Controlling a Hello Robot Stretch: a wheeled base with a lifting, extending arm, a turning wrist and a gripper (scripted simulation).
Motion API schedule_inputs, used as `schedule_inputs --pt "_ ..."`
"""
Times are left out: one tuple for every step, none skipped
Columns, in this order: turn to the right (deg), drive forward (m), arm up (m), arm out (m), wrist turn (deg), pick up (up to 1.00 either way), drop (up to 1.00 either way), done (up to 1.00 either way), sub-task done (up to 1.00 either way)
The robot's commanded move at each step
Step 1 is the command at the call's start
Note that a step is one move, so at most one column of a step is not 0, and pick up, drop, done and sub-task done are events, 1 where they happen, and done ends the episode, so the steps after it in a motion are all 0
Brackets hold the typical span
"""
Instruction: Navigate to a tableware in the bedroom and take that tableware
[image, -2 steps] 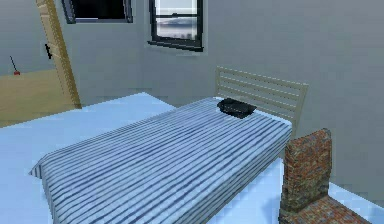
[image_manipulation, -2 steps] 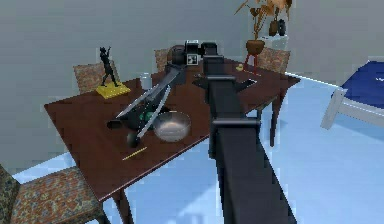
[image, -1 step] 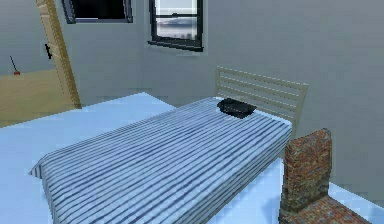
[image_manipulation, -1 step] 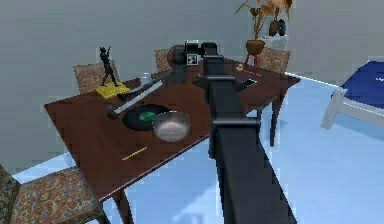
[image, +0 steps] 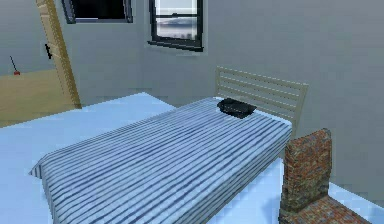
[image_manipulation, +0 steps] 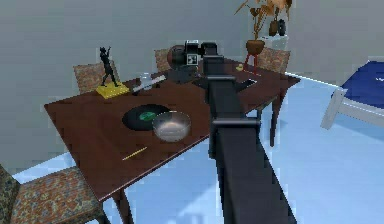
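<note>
1. The tableware looks to be the shiny round bowl. It sits upright on the dark wooden table, roughly mid-top and resting on the wood.
2. Right against its far-left rim is a flat black disc with a green centre. Could be a plate or a record, I can't say which, and I can't tell if the bowl overlaps it. A thin yellow pencil lies apart, closer to the near edge.
3. The arm runs just beside the bowl, on the arm side view's right. The gripper is well past the bowl, near the table's far side. There's clutter at and behind its tip, including a small pale thing, so I honestly can't tell whether it's carrying anything.
4. Further out there's a yellow book with a black figurine on top, a vase of dried stems, and chairs around the table.
5. Straight ahead of the robot is a striped bed with a dark flat item near the headboard.
6. My worries:
   - With the gripper out beyond the bowl, any sideways drift of the arm or base could shove the bowl into the disc or toward the edge.
   - That smooth curved rim looks slippery to grab.
   - It might go for the pale thing instead.
</note>
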Motion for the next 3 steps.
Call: schedule_inputs --pt "0.0 0.00 0.00 0.00 33.0 0.00 0.00 0.00 0.00" --pt "0.0 0.00 -0.28 0.00 0.0 0.00 0.00 0.00 0.00" --pt "0.0 0.00 0.00 0.00 0.0 1.00 0.00 0.00 0.00"
